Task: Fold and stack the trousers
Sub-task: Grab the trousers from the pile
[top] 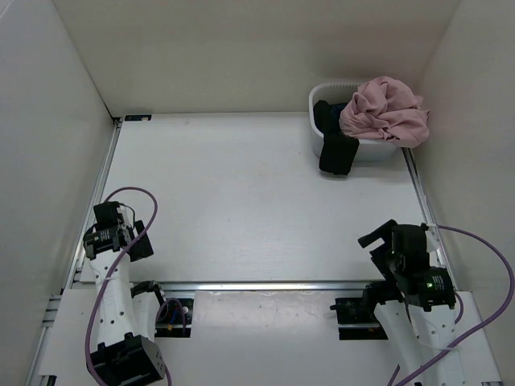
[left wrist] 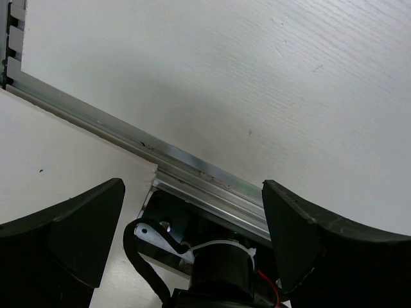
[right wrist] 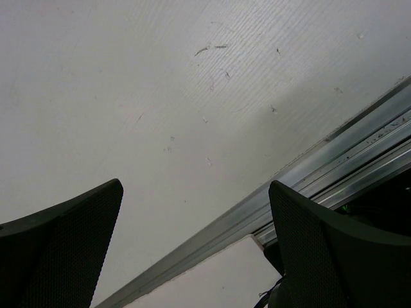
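**A:** From above, where are the trousers?

**B:** The trousers [top: 385, 111] lie as a crumpled pink heap in a white basket [top: 376, 151] at the far right corner of the bench [top: 233, 193], and they spill over the basket's right rim. A black cloth [top: 338, 153] hangs over its near rim.

**A:** And the arms?

**B:** Both sit at the near edge, well apart from the basket. The left fingers [top: 133, 241] are by the left side and the right fingers [top: 376, 239] by the right.

**A:** The left wrist camera?

**B:** The left fingers [left wrist: 70, 237] stand wide apart, gripping nothing, above the metal rail [left wrist: 192, 170] along the bench's near edge.

**A:** The right wrist camera?

**B:** The right fingers [right wrist: 58, 244] are likewise spread and hold nothing. Bare bench lies beneath them, and the rail [right wrist: 308, 186] crosses the lower right.
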`<state>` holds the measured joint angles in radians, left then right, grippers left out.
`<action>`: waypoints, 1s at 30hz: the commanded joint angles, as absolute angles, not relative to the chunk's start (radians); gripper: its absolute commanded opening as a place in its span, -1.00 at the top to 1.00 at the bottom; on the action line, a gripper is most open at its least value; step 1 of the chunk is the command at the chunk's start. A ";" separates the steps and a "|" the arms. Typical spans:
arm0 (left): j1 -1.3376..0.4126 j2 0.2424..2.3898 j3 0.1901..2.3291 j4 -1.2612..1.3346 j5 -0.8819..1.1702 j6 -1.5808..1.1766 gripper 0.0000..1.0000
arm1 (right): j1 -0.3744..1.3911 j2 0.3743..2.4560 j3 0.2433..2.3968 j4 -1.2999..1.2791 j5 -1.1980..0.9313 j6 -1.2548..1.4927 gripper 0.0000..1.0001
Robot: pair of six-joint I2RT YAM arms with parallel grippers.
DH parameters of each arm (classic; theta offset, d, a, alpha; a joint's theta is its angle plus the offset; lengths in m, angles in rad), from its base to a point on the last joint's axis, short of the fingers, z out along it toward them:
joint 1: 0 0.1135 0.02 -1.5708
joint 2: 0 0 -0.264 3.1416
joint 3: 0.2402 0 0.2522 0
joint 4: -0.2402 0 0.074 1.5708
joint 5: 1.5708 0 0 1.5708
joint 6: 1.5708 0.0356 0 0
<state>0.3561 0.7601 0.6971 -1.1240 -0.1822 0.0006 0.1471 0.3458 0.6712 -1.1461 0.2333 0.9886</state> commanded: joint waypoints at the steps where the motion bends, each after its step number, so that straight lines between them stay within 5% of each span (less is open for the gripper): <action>1: 0.351 0.749 0.721 -1.115 -0.166 0.000 -1.00 | 0.155 0.368 0.666 -1.299 0.264 0.974 -0.99; 6: 0.351 0.781 0.721 -1.115 -0.141 0.000 -1.00 | 0.155 0.477 0.773 -1.240 0.295 0.893 -0.99; 12: 0.351 0.846 0.800 -1.055 -0.130 0.000 -1.00 | 0.155 0.815 1.200 -1.013 0.295 0.642 -0.99; 16: 0.351 0.981 1.029 -1.026 -0.097 0.000 -1.00 | 0.127 1.259 1.624 -0.920 0.339 0.488 -0.99; 17: 0.351 1.099 1.151 -1.026 -0.086 0.000 -1.00 | 0.074 1.589 2.015 -0.920 0.339 0.432 -0.99; 22: 0.336 1.310 1.354 -1.035 -0.170 0.000 -1.00 | -0.003 1.926 2.368 -0.846 0.272 0.404 -0.99; 30: 0.242 1.447 1.370 -1.077 -0.350 0.000 -1.00 | -0.055 2.265 2.368 -0.618 0.160 0.434 -0.99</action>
